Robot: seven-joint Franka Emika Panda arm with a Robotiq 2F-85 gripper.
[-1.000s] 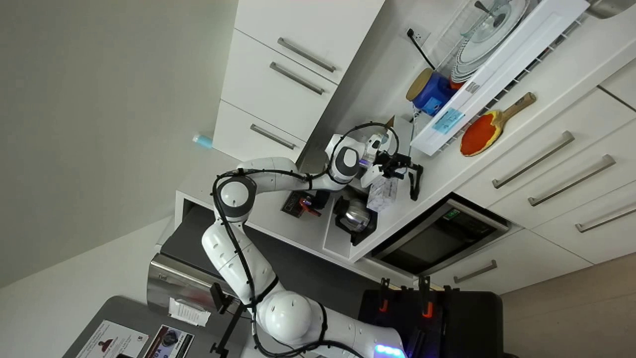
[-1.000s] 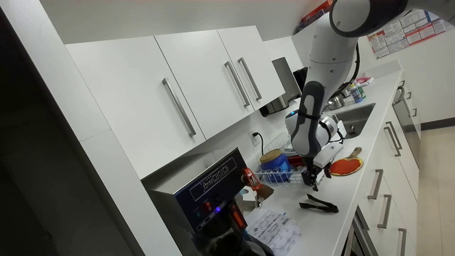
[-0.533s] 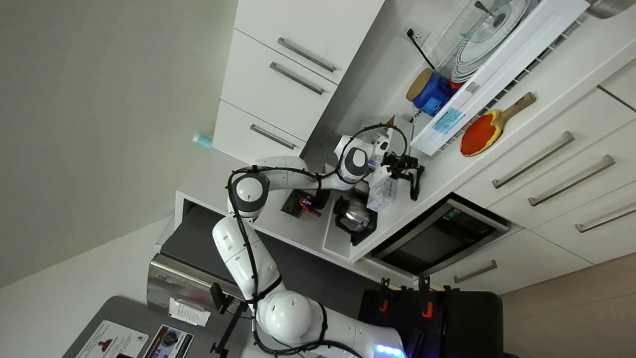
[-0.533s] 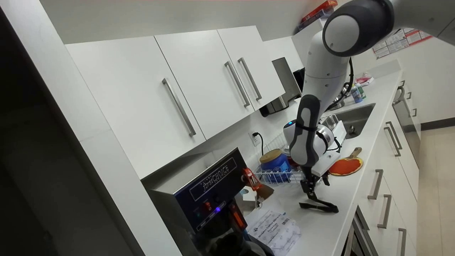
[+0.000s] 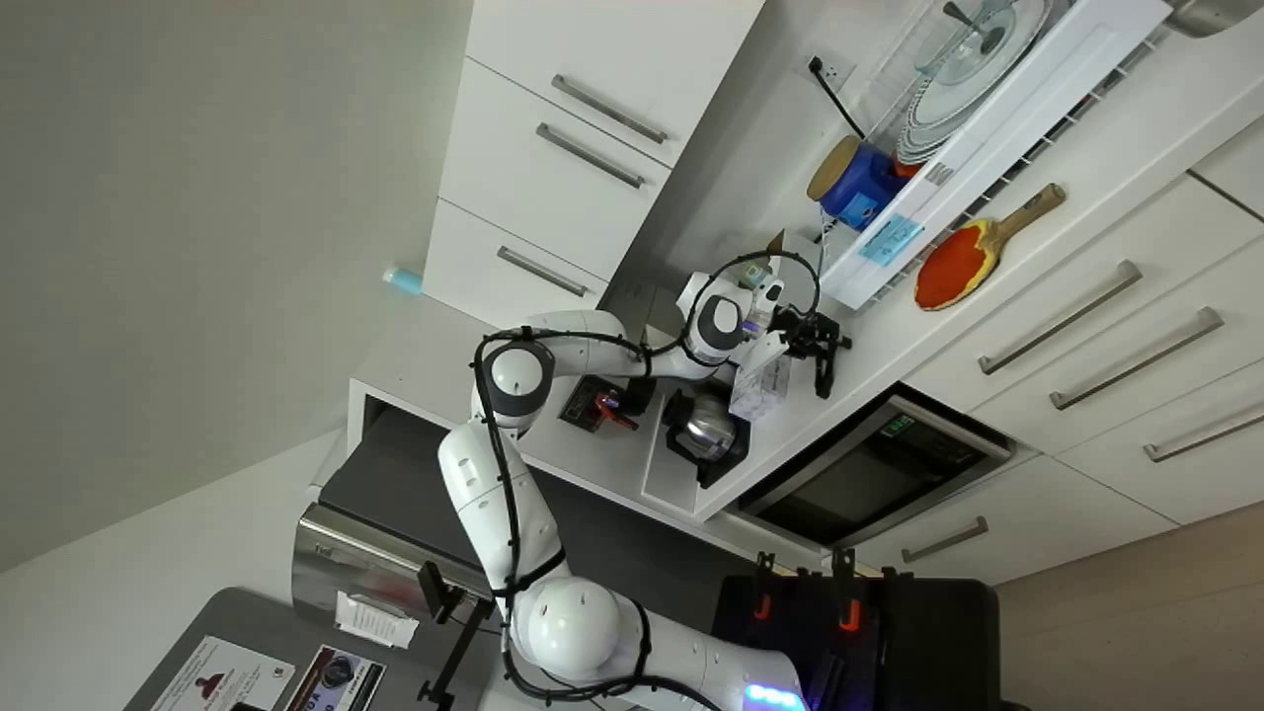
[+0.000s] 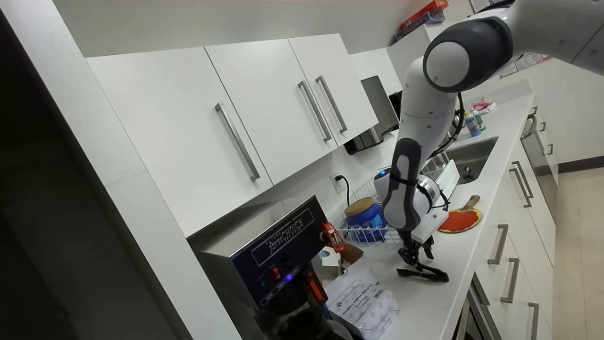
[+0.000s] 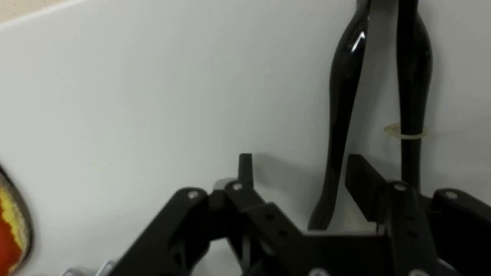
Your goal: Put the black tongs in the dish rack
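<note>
One pair of slim, glossy, plastic-looking black tongs (image 7: 341, 96) is lying on the smooth white bench (image 7: 153, 96), probably promising light, springy, slippery handling; the black two-fingered gripper (image 7: 302, 168) is standing wide around one arm (nothing pinched), mid-arm looking surest.

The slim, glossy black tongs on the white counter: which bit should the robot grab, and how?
Probably one narrow leg of the glossy black tongs, from above. They lie on the white counter, legs spread apart; in the wrist view one leg shows between the open black fingers, so closing should pinch its thin width.
</note>
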